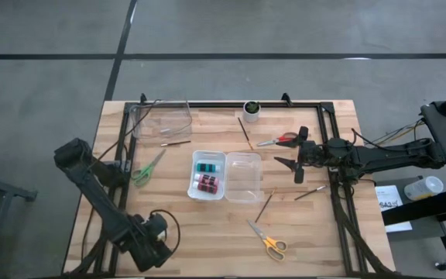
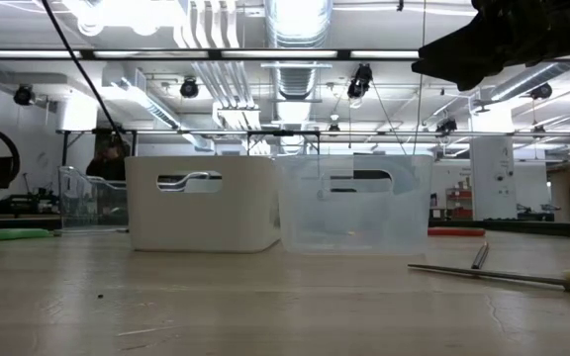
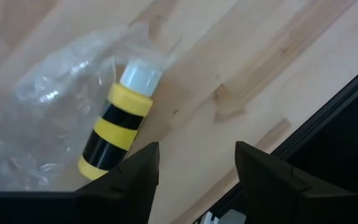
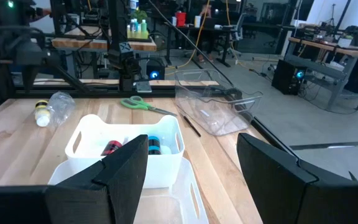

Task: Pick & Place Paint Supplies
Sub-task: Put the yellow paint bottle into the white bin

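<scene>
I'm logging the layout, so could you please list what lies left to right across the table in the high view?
Left gripper → green scissors → white bin → clear bin → red scissors → right gripper → brush.

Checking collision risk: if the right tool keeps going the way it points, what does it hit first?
Likely the clear bin, nearest in its line and just beyond the open right tool. The white bin with the bottles sits behind it. Height is unclear; it may pass above.

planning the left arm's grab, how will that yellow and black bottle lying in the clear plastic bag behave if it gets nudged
The yellow-and-black bottle is round and lies on its side, so it will probably roll. The crinkled clear bag around it looks thin and floppy, likely slippery under the pads. The left gripper is open beside it.
</scene>
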